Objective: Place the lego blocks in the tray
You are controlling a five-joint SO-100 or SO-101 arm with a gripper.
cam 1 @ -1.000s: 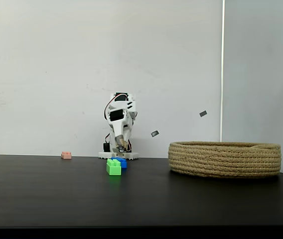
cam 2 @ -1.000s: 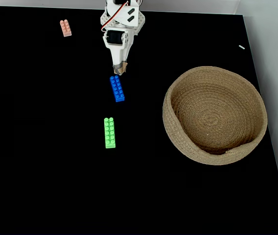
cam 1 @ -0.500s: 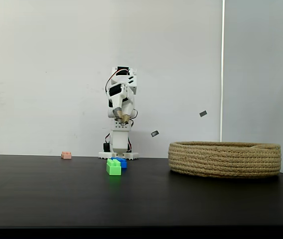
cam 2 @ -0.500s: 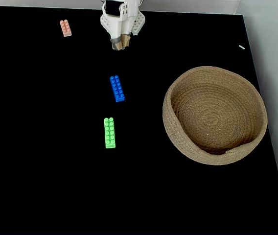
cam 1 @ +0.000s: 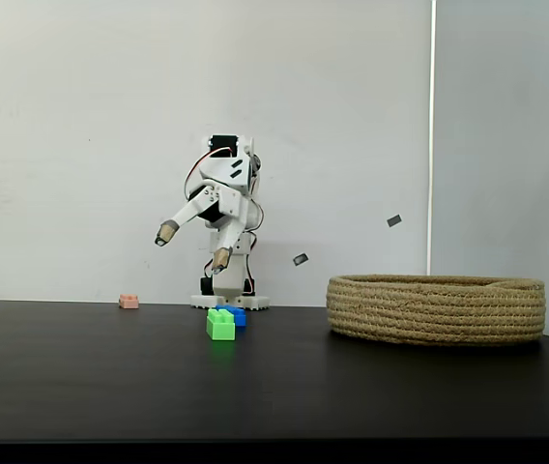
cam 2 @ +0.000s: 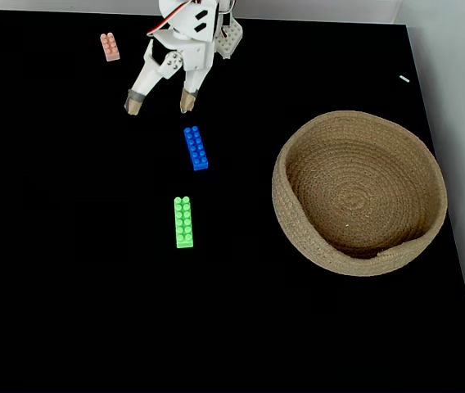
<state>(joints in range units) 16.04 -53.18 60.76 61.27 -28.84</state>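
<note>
Black tabletop [cam 2: 69,286], white back wall [cam 1: 81,126], small grey tags on wall [cam 1: 393,220]

No writing, label, brand, number or sign can be read anywhere in either fixed view.

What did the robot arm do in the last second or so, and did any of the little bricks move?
The arm lifted and drew back, then swung out again with its claw spread wide open, now hanging above the table near the blue brick. It grabbed nothing. The blue, green brick and pink brick stayed put, and the basket is unchanged.
</note>
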